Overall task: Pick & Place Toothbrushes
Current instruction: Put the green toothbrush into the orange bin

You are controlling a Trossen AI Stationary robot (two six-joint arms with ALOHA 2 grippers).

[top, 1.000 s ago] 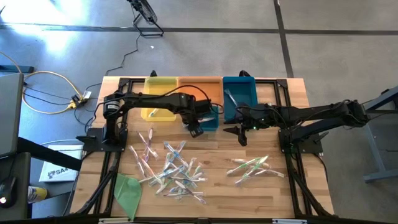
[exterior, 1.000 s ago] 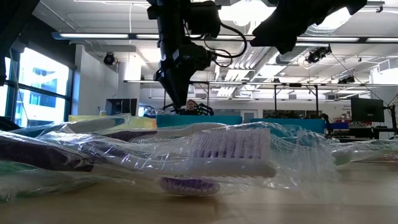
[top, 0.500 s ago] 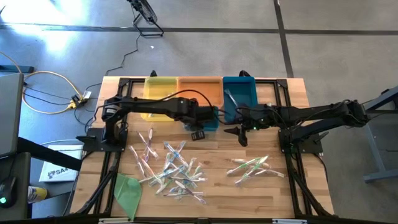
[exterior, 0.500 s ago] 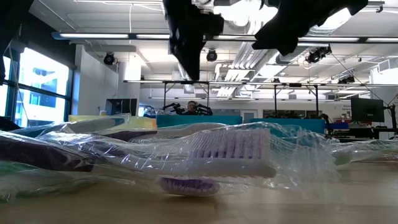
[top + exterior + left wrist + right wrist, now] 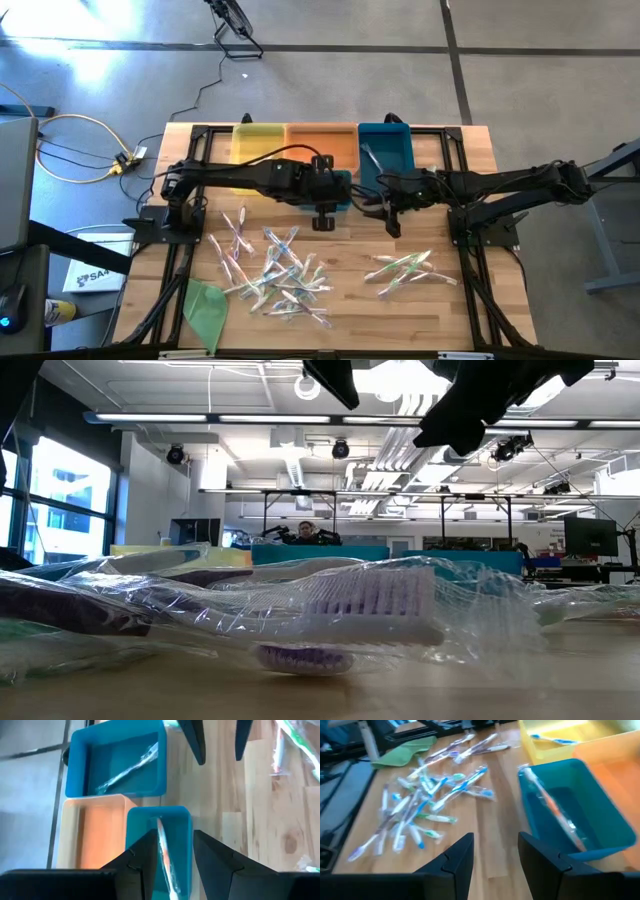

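Wrapped toothbrushes lie in a big pile (image 5: 275, 270) at the table's middle near side, with a smaller heap (image 5: 405, 268) to the right. One lies in the small teal bin (image 5: 165, 855), one in the blue bin (image 5: 130, 767), one in the yellow bin (image 5: 555, 740). My left gripper (image 5: 174, 832) hangs open and empty above the small teal bin's near side (image 5: 323, 218). My right gripper (image 5: 496, 837) is open and empty too. It stays above bare wood just right of that bin (image 5: 388, 220).
Yellow (image 5: 258, 150), orange (image 5: 320, 145) and blue (image 5: 385, 150) bins stand in a row along the far edge, the small teal bin (image 5: 338, 190) just before them. A green cloth (image 5: 205, 305) lies at the near left. Bare wood shows between the two heaps.
My left gripper has risen well above the small teal bin, leaving the top of the low view. It has rolled about its own line and drifted a little toward the table's right. Its finger gap looks unchanged.
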